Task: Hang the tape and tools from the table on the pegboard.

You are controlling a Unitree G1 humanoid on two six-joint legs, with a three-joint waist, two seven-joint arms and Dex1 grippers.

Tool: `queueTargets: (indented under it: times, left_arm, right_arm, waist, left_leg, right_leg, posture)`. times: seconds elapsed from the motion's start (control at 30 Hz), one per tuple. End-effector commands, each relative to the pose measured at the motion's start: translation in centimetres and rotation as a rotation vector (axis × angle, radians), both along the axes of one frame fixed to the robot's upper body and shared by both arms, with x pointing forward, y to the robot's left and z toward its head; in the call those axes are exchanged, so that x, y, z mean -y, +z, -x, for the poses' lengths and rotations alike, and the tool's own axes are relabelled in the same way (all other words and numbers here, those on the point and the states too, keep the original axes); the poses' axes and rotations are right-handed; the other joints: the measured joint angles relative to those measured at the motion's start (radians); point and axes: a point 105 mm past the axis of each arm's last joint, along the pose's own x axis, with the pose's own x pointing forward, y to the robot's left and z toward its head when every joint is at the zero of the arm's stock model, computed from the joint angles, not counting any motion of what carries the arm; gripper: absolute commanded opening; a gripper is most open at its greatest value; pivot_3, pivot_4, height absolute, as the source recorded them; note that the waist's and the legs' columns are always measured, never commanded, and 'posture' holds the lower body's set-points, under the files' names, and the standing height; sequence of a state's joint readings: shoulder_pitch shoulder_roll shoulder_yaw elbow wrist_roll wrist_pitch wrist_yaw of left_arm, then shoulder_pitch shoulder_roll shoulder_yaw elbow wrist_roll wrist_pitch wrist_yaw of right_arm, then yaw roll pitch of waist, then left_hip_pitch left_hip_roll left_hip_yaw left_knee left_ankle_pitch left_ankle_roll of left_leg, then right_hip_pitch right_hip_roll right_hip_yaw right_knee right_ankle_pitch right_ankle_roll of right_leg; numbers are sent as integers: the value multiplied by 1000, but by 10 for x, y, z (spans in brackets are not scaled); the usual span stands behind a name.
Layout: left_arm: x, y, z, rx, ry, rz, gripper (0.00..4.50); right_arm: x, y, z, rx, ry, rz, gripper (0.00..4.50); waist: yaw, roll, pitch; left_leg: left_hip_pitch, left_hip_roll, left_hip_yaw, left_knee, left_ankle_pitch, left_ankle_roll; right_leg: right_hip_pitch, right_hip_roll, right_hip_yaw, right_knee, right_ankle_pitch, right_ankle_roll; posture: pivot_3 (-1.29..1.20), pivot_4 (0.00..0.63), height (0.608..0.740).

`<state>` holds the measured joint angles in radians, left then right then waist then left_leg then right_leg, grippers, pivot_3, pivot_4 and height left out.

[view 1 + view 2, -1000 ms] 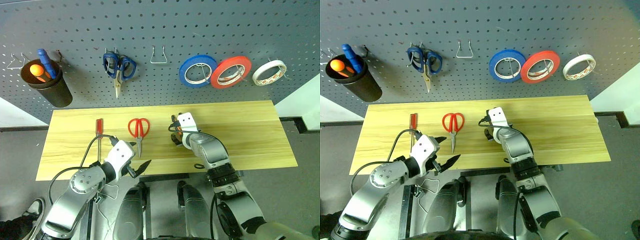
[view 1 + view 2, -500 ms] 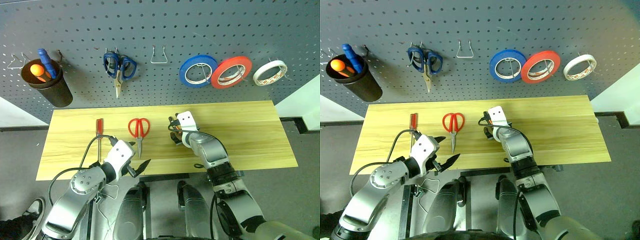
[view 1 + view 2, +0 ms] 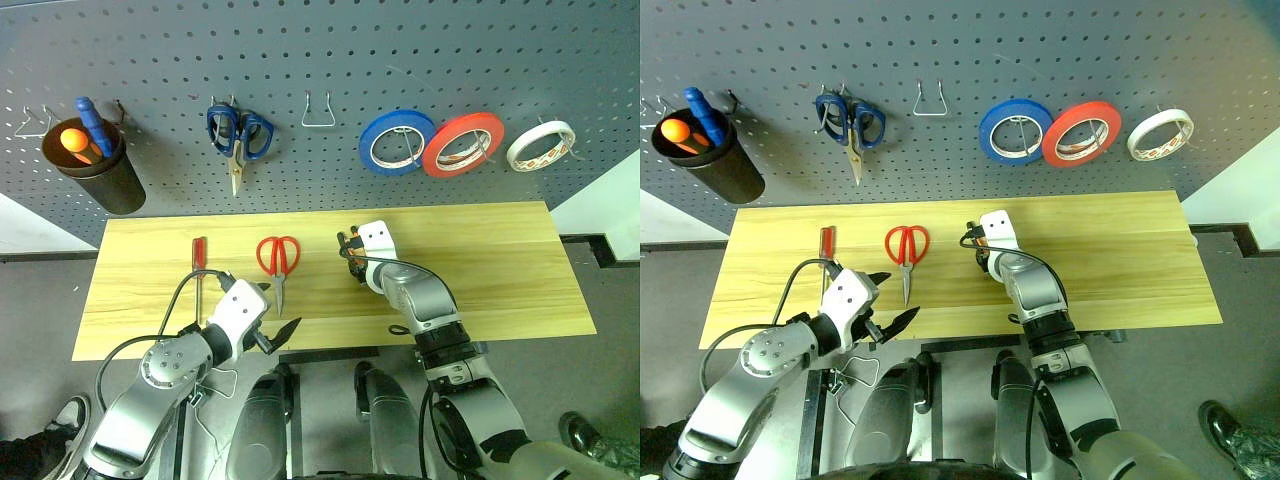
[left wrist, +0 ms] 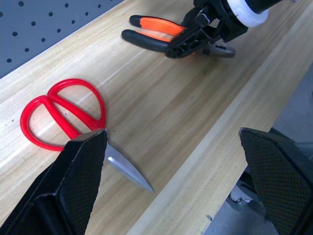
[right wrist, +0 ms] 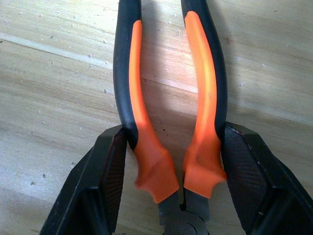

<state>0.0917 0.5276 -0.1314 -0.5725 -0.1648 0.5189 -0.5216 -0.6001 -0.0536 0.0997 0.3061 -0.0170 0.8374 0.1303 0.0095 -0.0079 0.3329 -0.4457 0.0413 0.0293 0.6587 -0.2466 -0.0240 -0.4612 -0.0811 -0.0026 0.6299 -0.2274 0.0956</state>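
Your right gripper [image 3: 981, 256] sits low on the table [image 3: 1120, 250], mid-board, fingers closed on the orange-and-black handles of a pair of pliers. Left gripper [image 3: 890, 300] hovers at the table's near edge, jaws spread wide, nothing in them. Red-handled scissors [image 3: 906, 249] lie flat just beyond it; screwdriver [image 3: 825, 250] lies further left. On the pegboard [image 3: 970, 60]: black cup [image 3: 715, 160], blue-handled scissors [image 3: 848, 122], bare wire hook [image 3: 928, 98], blue roll [image 3: 1014, 131], red roll [image 3: 1080, 133], whitish tape [image 3: 1160, 134].

Probably workshop: tool pegboard [image 3: 330, 60], table [image 3: 500, 270].
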Motion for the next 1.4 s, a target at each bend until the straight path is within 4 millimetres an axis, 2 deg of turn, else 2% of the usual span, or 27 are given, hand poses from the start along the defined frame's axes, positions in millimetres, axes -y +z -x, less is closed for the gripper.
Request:
queueTargets:
  times: [0.03, 0.07, 0.17, 0.23, 0.4, 0.5, 0.53, 0.6, 0.67, 0.8, 0.97, 1.17, 1.4]
  left_arm:
    - [1, 11, -2, 47, -16, 15, 4500]
    - [1, 12, -4, 55, -21, 17, 4500]
    - [2, 17, -11, 87, -40, 38, 4500]
    - [3, 20, -15, 104, -51, 57, 4500]
    - [5, 43, -26, 215, -103, 150, 4500]
    - [4, 50, -32, 264, -116, 181, 4500]
    - [3, 52, -35, 277, -117, 190, 4500]
    - [2, 59, -41, 322, -108, 220, 4500]
    - [0, 63, -45, 354, -94, 241, 4500]
    - [-1, 73, -50, 423, -55, 289, 4500]
    - [-8, 86, -55, 499, 26, 400, 4500]
    - [-6, 87, -56, 538, 52, 443, 4500]
    - [-6, 85, -56, 564, 85, 488, 4500]
  right_arm:
    - [-17, 28, 7, 121, 141, -86, 2513]
    - [-16, 44, 13, 178, 191, -137, 2513]
    - [-8, 74, 34, 277, 292, -224, 2513]
    - [-5, 80, 44, 294, 333, -240, 2513]
    - [14, 98, 94, 338, 495, -283, 2513]
    - [20, 107, 116, 350, 575, -315, 2513]
    - [20, 113, 124, 363, 611, -336, 2512]
    - [15, 139, 148, 435, 731, -404, 2512]
    - [12, 156, 155, 496, 767, -446, 2512]
    - [-1, 208, 137, 717, 736, -538, 2512]
    - [-24, 252, 117, 846, 702, -588, 2512]
    - [-48, 275, 90, 907, 611, -595, 2512]
    - [-56, 294, 59, 1008, 462, -544, 2512]
  waist:
    - [1, 0, 0]
    - [3, 0, 0]
    - [6, 0, 0]
    - [5, -1, -1]
    - [7, -3, -3]
    - [3, -5, -7]
    - [0, -6, -8]
    - [2, -7, -9]
    - [2, -8, -12]
    - [0, -11, -15]
    - [3, -15, -24]
    - [2, -17, -29]
    - [2, -18, -40]
  left_leg:
    - [0, 0, 0, 0, 0, 0]
    - [0, 0, 0, -1, 0, 0]
    - [-2, -1, -1, -1, 0, 0]
    - [-3, -2, -1, -1, 0, -1]
    - [-3, -2, -2, 0, 0, -1]
    - [-3, -3, -1, 0, 1, -1]
    - [-3, -3, -1, 1, 1, -1]
    - [-3, -2, -1, 3, 1, -2]
    - [-3, -2, -1, 4, 1, -2]
    - [1, -2, -1, 5, 2, -4]
    - [0, -2, -2, 5, 5, -8]
    - [0, -2, -2, 5, 5, -8]
    - [-1, -3, -2, 6, 5, -8]
  right_leg:
    - [0, 0, 0, 0, 0, 1]
    - [0, 0, 0, 0, 0, 1]
    - [-1, 0, 0, -1, 0, 2]
    - [-1, -1, 0, -1, 0, 3]
    - [0, -1, -1, -1, 0, 3]
    - [0, -1, -1, -1, 0, 3]
    - [0, -1, -1, -1, 1, 3]
    - [1, -1, -1, 0, 1, 3]
    - [2, 0, -1, 0, 1, 3]
    - [5, 0, -1, 0, 3, 3]
    - [5, -1, -1, 1, 5, 3]
    - [5, -1, -1, 2, 5, 3]
    - [5, -1, -1, 3, 5, 3]
  posture:
    - [139, 345, 716]
    - [134, 329, 716]
    - [125, 308, 716]
    - [119, 291, 716]
    - [95, 237, 716]
    - [85, 218, 716]
    - [81, 215, 716]
    - [75, 211, 716]
    - [75, 209, 716]
    - [80, 208, 716]
    - [72, 206, 716]
    - [62, 196, 716]
    - [50, 186, 716]
